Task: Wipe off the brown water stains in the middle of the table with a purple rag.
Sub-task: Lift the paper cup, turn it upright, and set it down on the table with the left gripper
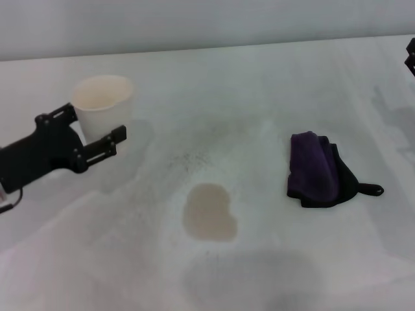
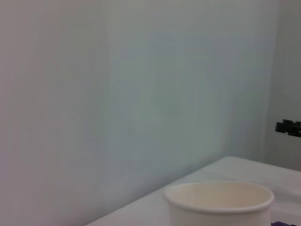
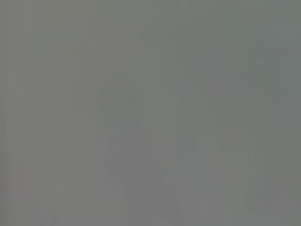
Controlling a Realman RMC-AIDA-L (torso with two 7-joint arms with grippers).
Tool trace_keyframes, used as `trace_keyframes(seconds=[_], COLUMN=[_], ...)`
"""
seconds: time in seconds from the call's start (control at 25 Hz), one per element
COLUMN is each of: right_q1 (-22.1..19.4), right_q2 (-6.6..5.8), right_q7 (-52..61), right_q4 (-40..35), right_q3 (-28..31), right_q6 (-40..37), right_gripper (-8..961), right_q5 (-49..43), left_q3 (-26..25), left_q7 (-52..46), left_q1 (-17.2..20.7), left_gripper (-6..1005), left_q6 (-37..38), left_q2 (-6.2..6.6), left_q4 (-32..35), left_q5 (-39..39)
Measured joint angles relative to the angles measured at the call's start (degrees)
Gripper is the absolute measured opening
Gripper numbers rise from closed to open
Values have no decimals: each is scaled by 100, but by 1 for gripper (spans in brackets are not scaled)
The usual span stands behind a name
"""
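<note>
The brown water stains [image 1: 209,212] form one pale tan blotch on the white table [image 1: 259,84], near the middle front. The purple rag [image 1: 316,170] lies crumpled to the right of the stain, with its black edge and tab pointing right. My left gripper [image 1: 96,124] hovers at the left, closed on a white paper cup [image 1: 104,102]. Only a black sliver of my right gripper [image 1: 410,57] shows at the far right edge, well away from the rag. The right wrist view is a plain grey blur.
The white paper cup also shows close up in the left wrist view [image 2: 219,201], upright, with a pale wall [image 2: 117,94] behind the table. A faint grey shadow patch [image 1: 253,278] lies in front of the stain.
</note>
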Motion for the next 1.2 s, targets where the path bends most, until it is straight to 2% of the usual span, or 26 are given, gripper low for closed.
trace_keyframes(seconds=[0.16, 0.4, 0.92, 1.2], right_q1=[-63, -114, -108, -134], right_q2=[-3, -19, -17, -8], right_q7=[-21, 0, 41, 46], right_q4=[-82, -141, -140, -81], right_q3=[-3, -8, -101, -137], right_q6=[34, 44, 92, 321], right_gripper=[845, 844, 844, 844], right_q5=[1, 3, 3, 3], left_q3=[21, -11, 117, 179], left_q7=[688, 1051, 1500, 1881], left_q1=[16, -7, 9, 54], left_gripper=[732, 733, 736, 737], left_q6=[-1, -31, -435, -524], left_q2=[-10, -12, -40, -38], left_q4=[-647, -1320, -1870, -1922], left_q5=[-428, -678, -713, -711])
